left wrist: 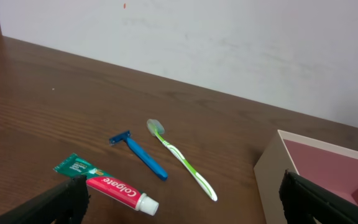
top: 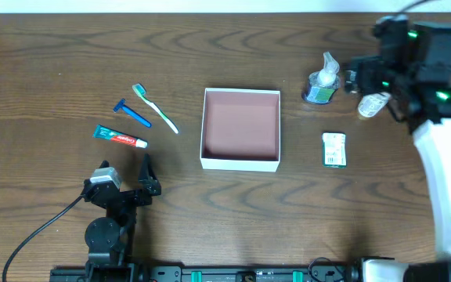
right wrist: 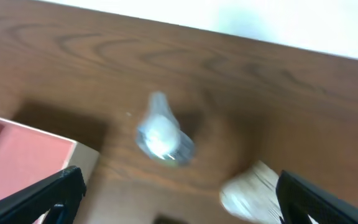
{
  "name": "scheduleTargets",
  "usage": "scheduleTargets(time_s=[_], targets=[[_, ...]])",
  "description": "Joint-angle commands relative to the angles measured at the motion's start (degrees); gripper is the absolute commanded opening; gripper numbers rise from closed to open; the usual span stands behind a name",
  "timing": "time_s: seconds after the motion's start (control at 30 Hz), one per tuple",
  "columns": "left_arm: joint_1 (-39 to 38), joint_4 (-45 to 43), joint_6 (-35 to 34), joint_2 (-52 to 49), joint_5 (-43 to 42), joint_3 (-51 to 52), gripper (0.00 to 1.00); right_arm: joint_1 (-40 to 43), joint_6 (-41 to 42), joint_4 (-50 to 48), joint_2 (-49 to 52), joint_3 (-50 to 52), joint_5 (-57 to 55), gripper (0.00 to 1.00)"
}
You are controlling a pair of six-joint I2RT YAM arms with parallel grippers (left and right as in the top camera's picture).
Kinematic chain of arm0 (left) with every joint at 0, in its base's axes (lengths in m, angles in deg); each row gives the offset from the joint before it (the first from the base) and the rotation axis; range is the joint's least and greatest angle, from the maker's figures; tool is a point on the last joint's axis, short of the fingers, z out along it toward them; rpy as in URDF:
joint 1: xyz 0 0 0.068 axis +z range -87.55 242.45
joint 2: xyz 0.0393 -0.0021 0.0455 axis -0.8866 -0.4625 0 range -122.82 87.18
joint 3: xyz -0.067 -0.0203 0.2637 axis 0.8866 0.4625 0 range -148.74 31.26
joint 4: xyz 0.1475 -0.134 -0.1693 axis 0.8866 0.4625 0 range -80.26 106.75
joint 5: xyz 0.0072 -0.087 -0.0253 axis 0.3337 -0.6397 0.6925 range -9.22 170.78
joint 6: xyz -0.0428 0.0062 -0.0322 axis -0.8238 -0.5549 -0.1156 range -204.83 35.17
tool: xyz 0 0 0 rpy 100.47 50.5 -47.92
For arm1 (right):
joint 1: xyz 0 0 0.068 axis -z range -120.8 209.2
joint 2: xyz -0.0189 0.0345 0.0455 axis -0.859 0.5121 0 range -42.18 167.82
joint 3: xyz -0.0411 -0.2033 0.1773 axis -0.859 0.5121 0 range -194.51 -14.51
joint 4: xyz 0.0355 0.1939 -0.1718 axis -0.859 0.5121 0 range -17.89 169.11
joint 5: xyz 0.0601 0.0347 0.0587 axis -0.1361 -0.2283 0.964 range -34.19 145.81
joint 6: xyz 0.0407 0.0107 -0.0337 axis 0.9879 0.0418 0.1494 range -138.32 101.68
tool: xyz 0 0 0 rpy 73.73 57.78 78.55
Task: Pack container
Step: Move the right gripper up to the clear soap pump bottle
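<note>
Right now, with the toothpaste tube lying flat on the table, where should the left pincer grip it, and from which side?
Grip the toothpaste tube across its red middle, coming straight down from above. It lies flat, long and narrow, so the open left pincer would probably close best across its short width. The razor lies apart from it.

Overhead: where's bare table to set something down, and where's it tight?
Bare: far-left table beyond the toothpaste, the strip between toothbrush and container, and inside the container. Tight: right of it, around the bottle and green-white packet.
</note>
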Motion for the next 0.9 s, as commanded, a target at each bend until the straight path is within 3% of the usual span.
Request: scheduleTargets(time_s=[0.0,0.4,0.87], targets=[[0.26,2.10,0.55,0.35,0.59,1.22,0.98,-2.89,-2.19,-2.64,3.69,-0.96,1.03,0.99],[0.26,2.10,0.55,0.35,0.59,1.22,0.98,-5.03,-1.01,-13.73,13.55,-0.98,-0.92,0.96],[0.26,2.10,0.55,0.35,0.59,1.22,0.98,-4.44,3.52,-10.08,17.40,-0.96,-5.46,0.91]])
